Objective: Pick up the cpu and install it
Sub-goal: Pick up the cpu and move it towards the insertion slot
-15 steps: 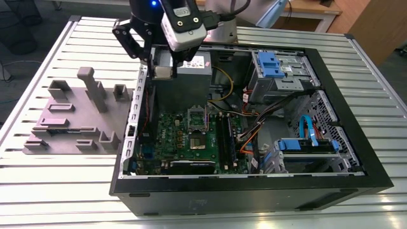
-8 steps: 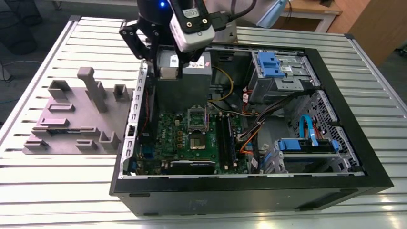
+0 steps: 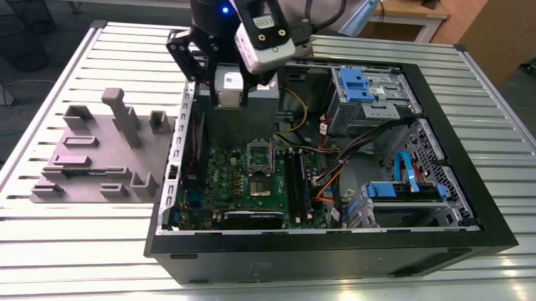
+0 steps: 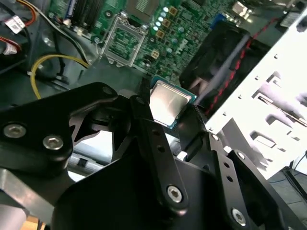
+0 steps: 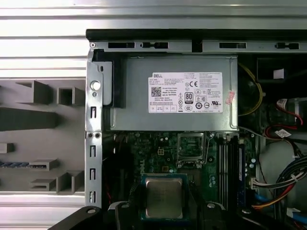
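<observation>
Above the open computer case (image 3: 335,257), the gripper (image 3: 230,103) is hanging by the grey power supply (image 5: 134,96), its jaws clamping the cpu (image 5: 164,197) clear of the circuit board (image 5: 144,148). Both wrist views are showing the chip's shiny top and the socket (image 5: 192,146) lying apart from it. The exterior view is adding the grey tray (image 3: 92,157) beside the case, and there the chip is showing between the black fingers (image 3: 205,69)

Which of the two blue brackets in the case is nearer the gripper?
The upper blue bracket in the exterior view, roughly level with the gripper that holds the cpu; the lower blue bracket sits farther off.
</observation>
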`<state>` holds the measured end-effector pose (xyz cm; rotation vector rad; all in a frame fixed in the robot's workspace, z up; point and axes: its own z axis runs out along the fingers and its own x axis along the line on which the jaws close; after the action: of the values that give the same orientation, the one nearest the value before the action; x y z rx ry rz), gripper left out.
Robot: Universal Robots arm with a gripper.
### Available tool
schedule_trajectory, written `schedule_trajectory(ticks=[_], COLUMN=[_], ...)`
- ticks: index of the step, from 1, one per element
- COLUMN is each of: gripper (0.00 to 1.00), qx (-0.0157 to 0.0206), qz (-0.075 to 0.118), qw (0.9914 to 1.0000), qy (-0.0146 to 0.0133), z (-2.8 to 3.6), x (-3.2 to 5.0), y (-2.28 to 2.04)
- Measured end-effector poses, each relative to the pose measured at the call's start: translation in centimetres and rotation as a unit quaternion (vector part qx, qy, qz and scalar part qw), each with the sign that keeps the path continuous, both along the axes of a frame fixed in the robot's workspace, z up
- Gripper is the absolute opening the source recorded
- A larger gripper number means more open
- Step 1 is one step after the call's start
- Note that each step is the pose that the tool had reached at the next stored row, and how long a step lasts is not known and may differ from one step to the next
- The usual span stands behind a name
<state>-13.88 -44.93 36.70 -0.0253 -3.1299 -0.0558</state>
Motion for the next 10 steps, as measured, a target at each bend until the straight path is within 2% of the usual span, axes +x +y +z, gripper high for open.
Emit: schedule_trajectory(ticks=[10], gripper=[0.47], qx=[0.0], qz=[0.0], qw=[1.0], qy=[0.0], z=[-0.04], x=[3.36], y=[0.0])
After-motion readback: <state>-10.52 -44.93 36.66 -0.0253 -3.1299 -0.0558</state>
